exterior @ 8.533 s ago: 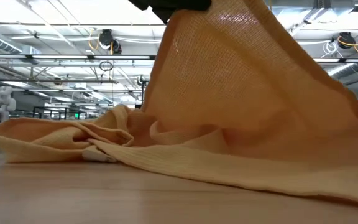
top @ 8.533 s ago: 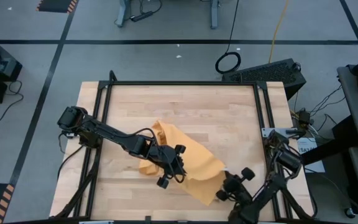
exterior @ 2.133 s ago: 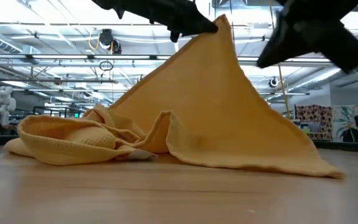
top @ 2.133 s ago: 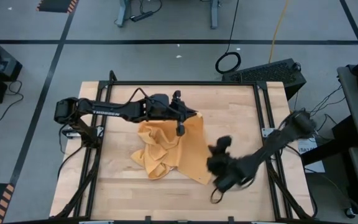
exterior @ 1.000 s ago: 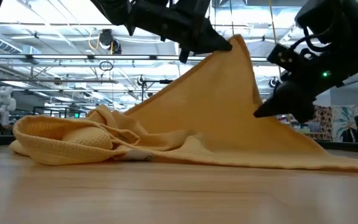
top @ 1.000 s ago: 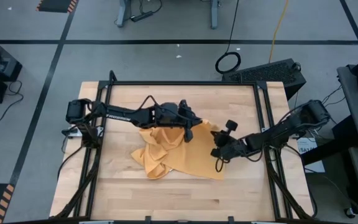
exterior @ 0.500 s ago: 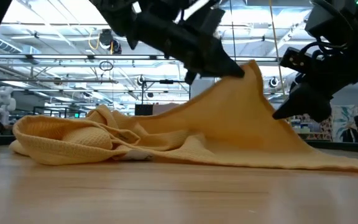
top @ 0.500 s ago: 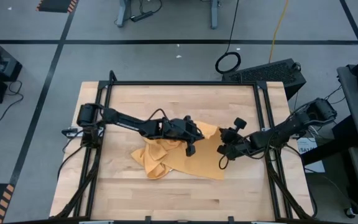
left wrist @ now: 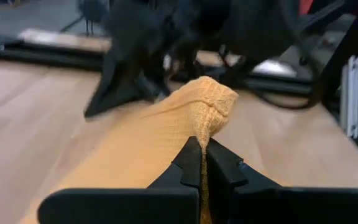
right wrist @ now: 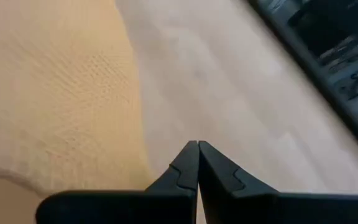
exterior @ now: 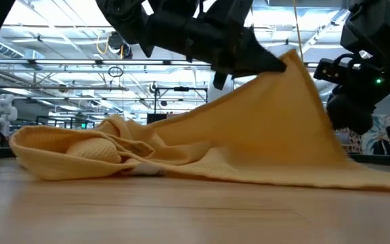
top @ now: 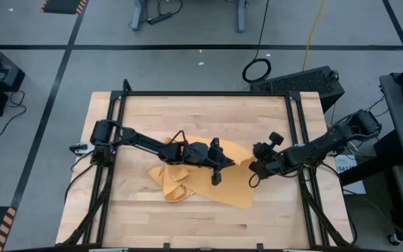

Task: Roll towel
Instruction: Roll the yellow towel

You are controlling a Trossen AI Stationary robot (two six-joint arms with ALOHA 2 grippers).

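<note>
The mustard-yellow towel (top: pixel 229 190) lies on the wooden table. Its left part is bunched in a crumpled heap (exterior: pixel 80 152), and its right part is spread flat on the wood. One corner (exterior: pixel 291 62) is raised above the table. My left gripper (top: pixel 228 163) is shut on that raised corner, near the table's middle. My right gripper (top: pixel 251 168) is just to the right of it, shut and empty. In the right wrist view it (right wrist: pixel 197 152) hangs over bare wood beside the towel's edge (right wrist: pixel 132 112). My left gripper pinches the towel's raised corner (left wrist: pixel 202 127) between its two fingers, and a bunched tip (left wrist: pixel 215 99) of cloth pokes out past them. The fingers slant down from the table's left side. The cloth slopes from the hold down to the table, and the rest lies on the wood.
A black metal frame (top: pixel 201 94) runs around the tabletop, with rails along the left and right sides. Bare wood (top: pixel 187 119) lies beyond the towel toward the far edge and along the near edge.
My left gripper has carried the towel corner toward the table's near edge and a little to the right, staying shut on it. The raised cloth now slopes lower and reaches farther right, while the crumpled left heap has stayed put. My right gripper has drawn slightly toward the right edge.
</note>
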